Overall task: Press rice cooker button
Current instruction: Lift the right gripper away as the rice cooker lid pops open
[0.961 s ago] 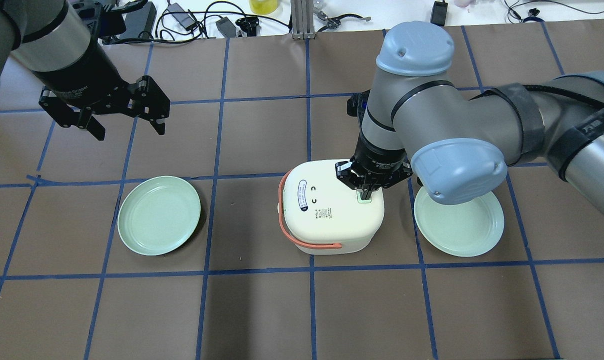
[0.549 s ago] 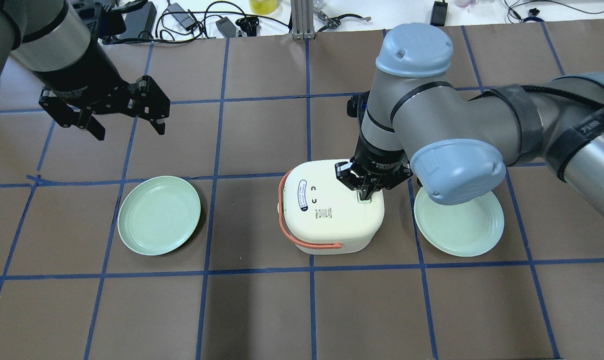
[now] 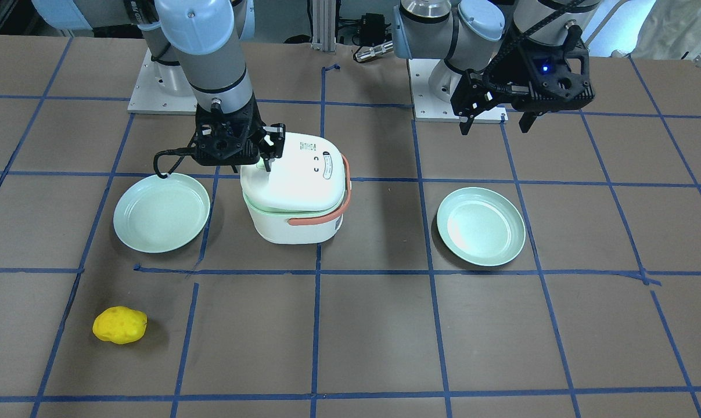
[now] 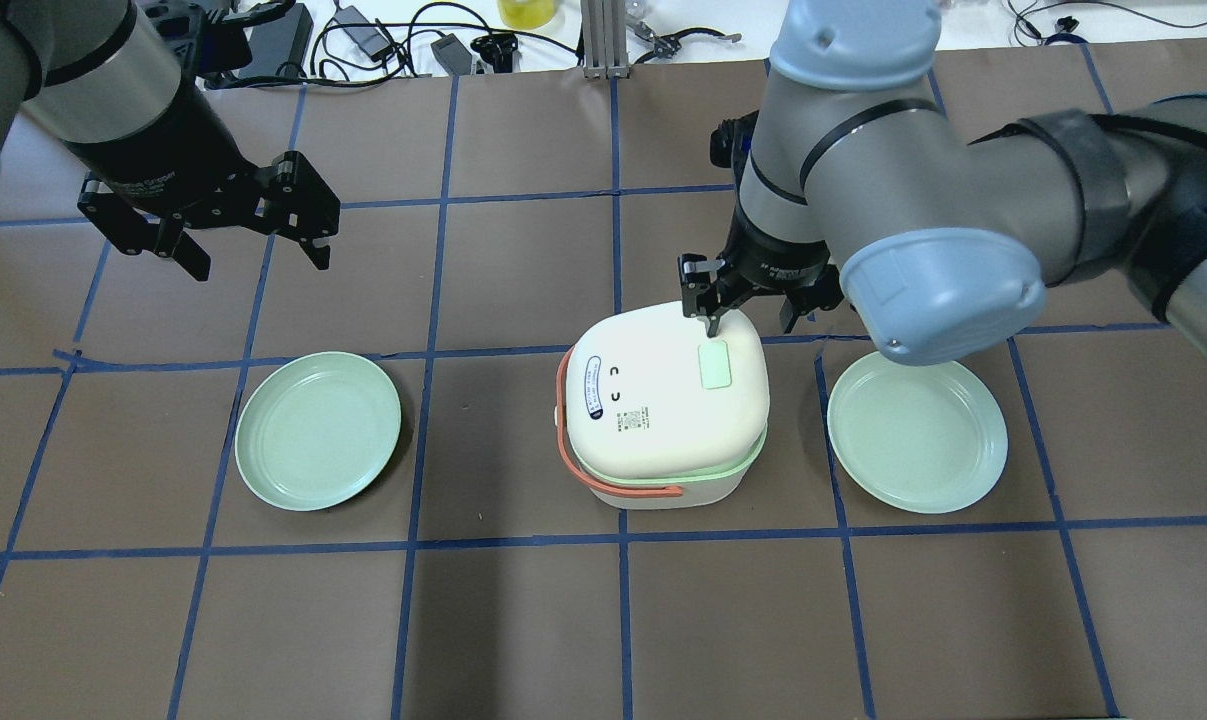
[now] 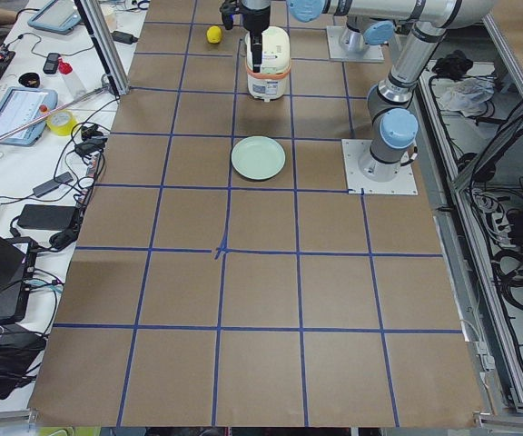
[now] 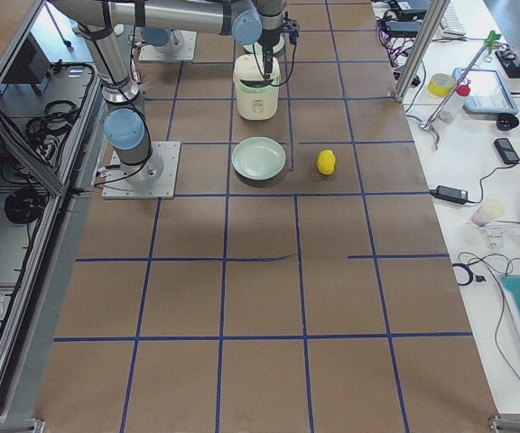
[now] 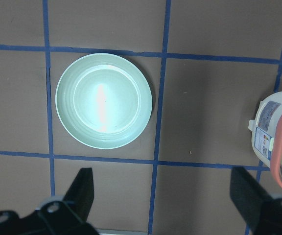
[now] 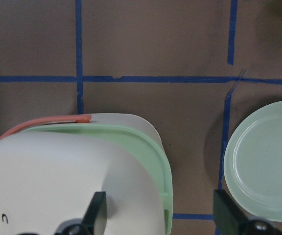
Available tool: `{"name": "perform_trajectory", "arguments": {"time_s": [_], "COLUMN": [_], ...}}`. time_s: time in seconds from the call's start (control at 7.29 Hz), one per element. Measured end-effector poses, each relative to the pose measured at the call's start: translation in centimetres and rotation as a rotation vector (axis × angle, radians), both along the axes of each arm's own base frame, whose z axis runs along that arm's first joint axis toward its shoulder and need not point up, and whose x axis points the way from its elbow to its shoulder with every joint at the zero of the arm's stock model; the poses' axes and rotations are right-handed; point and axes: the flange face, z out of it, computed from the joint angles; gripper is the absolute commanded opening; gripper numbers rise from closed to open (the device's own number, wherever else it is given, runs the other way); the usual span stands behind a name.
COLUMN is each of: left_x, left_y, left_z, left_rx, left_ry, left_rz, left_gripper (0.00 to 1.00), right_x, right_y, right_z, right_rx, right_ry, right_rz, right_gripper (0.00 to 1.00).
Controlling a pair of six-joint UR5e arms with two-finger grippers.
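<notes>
The cream rice cooker (image 4: pixel 663 400) with an orange handle stands mid-table, also in the front view (image 3: pixel 295 191). Its lid is raised at the right edge, showing a green rim (image 8: pixel 155 156). The pale green button (image 4: pixel 714 364) on the lid is uncovered. My right gripper (image 4: pixel 748 322) is open and hovers above the lid's far right edge, apart from the button; it also shows in the front view (image 3: pixel 240 162). My left gripper (image 4: pixel 253 255) is open and empty, high over the far left of the table.
One green plate (image 4: pixel 318 430) lies left of the cooker and another (image 4: pixel 917 435) lies right of it, under my right arm. A yellow lump (image 3: pixel 119 325) lies near the operators' edge. Cables and tools (image 4: pixel 443 40) lie beyond the mat.
My right gripper was shut with its tip on the button; it has lifted back toward the far edge and opened. The lid has popped up. The left arm has not moved.
</notes>
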Motion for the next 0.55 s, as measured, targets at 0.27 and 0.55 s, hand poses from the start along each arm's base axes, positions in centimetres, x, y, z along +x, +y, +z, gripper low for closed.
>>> {"name": "perform_trajectory", "arguments": {"time_s": [0.27, 0.55], "left_x": [0.0, 0.0], "left_y": [0.0, 0.0], "left_z": [0.0, 0.0], "left_rx": [0.000, 0.000], "left_ry": [0.000, 0.000], "left_rz": [0.000, 0.001], "left_gripper": [1.00, 1.00], "right_x": [-4.3, -8.3], "right_y": [-3.0, -4.8], "right_z": [4.7, 7.9], "right_rx": [-0.049, -0.086], "right_ry": [-0.007, 0.001], "right_rz": [-0.077, -0.116], "right_gripper": [1.00, 1.00]}}
